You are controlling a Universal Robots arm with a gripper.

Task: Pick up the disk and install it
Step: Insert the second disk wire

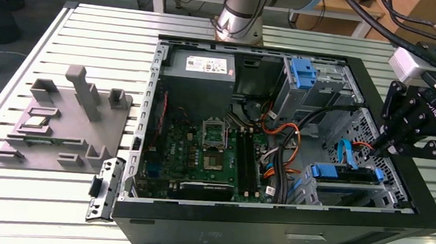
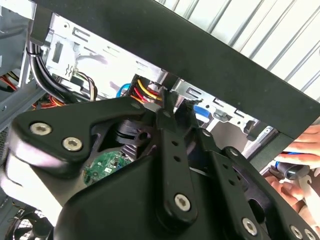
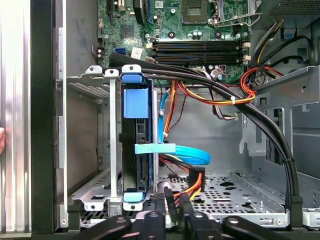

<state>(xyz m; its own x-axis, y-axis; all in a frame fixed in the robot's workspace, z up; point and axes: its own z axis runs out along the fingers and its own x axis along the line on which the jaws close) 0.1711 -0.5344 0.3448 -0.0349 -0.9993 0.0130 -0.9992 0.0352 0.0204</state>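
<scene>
Sitting edge-up in drive cage: one disk (image 3: 134, 150); fingers (image 3: 170, 210) beside it, grip state unclear.

Computer case (image 1: 272, 229): black outer panels, matt, smooth; inner chassis bare grey sheet metal, dull sheen, perforated floor (image 3: 235, 192) in the first wrist view.
Disk (image 3: 135, 145): dark body seated in metal bay, blue plastic rails, smooth, slightly glossy.
Motherboard (image 1: 200, 155): green circuit board, semi-gloss.
Power supply (image 1: 202, 69): grey metal box, white paper sticker.
Cables (image 3: 220, 95): black, orange, red, yellow plastic sheathing, smooth; flat blue data cable (image 3: 190, 155) glossy.
Gripper (image 1: 400, 149): black links, matt, with bright metal screw heads (image 2: 41, 129).
Fixture block (image 1: 64, 123): grey matt plastic.
Table (image 1: 13, 200): ribbed pale metal slats, satin finish.
</scene>
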